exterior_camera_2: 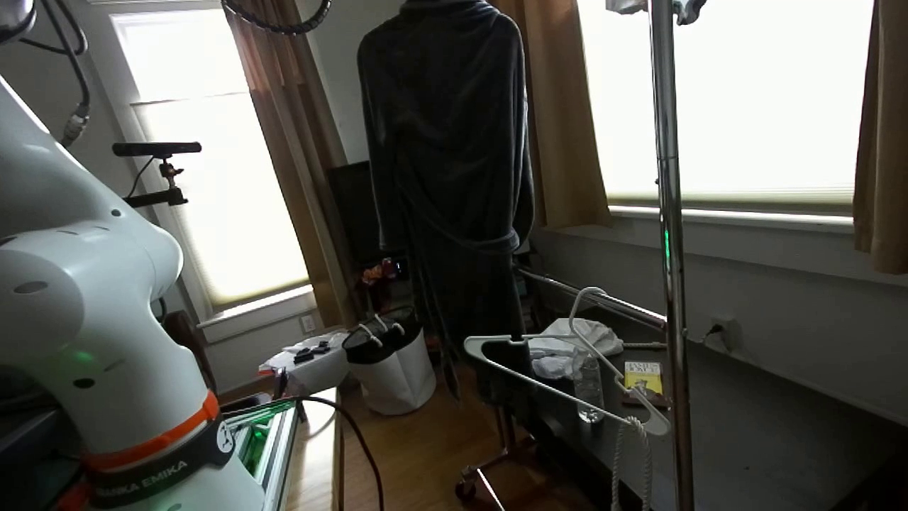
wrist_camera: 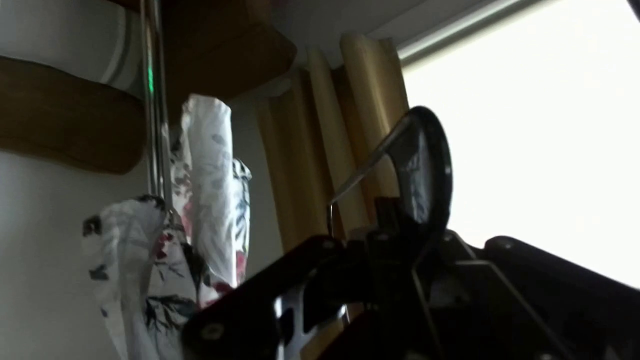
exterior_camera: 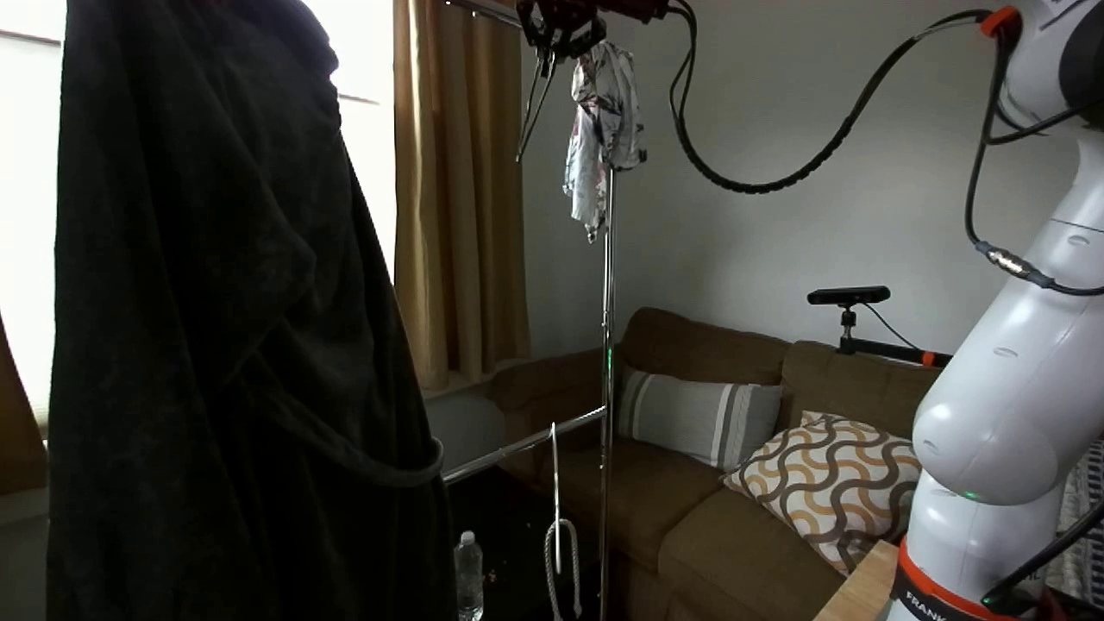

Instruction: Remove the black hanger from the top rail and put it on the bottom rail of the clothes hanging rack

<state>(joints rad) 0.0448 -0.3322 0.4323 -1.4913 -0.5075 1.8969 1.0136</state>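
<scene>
The black hanger (wrist_camera: 437,160) rises from between my gripper's fingers in the wrist view. In an exterior view it shows edge-on as a thin shape (exterior_camera: 536,112) below the fingers. My gripper (exterior_camera: 547,65) is shut on it near the rack's top rail (exterior_camera: 485,10); its dark fingers also show in the wrist view (wrist_camera: 382,242). I cannot tell whether the hook touches the top rail. The bottom rail (exterior_camera: 522,446) is far below the gripper and also shows in an exterior view (exterior_camera_2: 631,306). The gripper is out of that view.
A white hanger (exterior_camera_2: 539,387) with a rope hangs on the bottom rail. A dark robe (exterior_camera: 233,345) covers the rack's near end. Floral cloth (exterior_camera: 608,108) hangs by the chrome post (exterior_camera: 609,302). A sofa (exterior_camera: 690,535), bottle (exterior_camera: 468,573) and dark table (exterior_camera_2: 766,440) stand nearby.
</scene>
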